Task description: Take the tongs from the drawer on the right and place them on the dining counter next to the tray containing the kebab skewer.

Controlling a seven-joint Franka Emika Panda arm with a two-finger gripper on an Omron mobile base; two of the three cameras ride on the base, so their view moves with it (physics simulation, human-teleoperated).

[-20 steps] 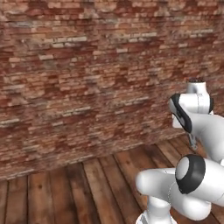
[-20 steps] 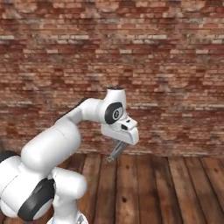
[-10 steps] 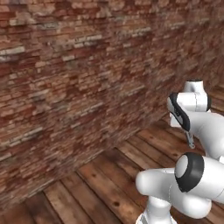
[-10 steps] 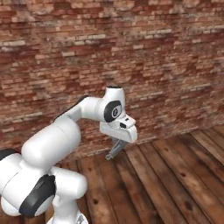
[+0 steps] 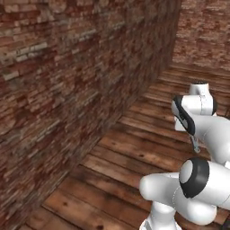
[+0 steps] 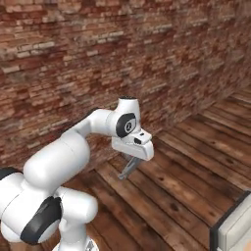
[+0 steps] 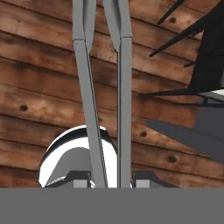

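The slim silvery-grey tongs (image 7: 90,100) hang from my gripper (image 7: 113,178), which is shut on them; their two thin arms run away from the fingertips over the wooden floor. From the right base view the tongs (image 6: 129,168) point down and left below the gripper (image 6: 133,158), level with the arm's elbow. The left base view catches the tongs (image 5: 195,144) as a short grey stub under the hand. The drawer, dining counter, tray and kebab skewer are out of view.
A red brick wall (image 5: 67,90) runs close on the left and meets a second wall at a corner (image 5: 177,31). Brown plank floor (image 6: 196,176) lies below. A light grey and dark bar stool corner (image 6: 235,228) enters at the lower right. Dark angular shapes (image 7: 210,65) stand at the hand view's right.
The whole scene has swung as the base turns: the brick wall now runs off at an angle and a room corner has appeared. The arm keeps its pose, still holding the tongs.
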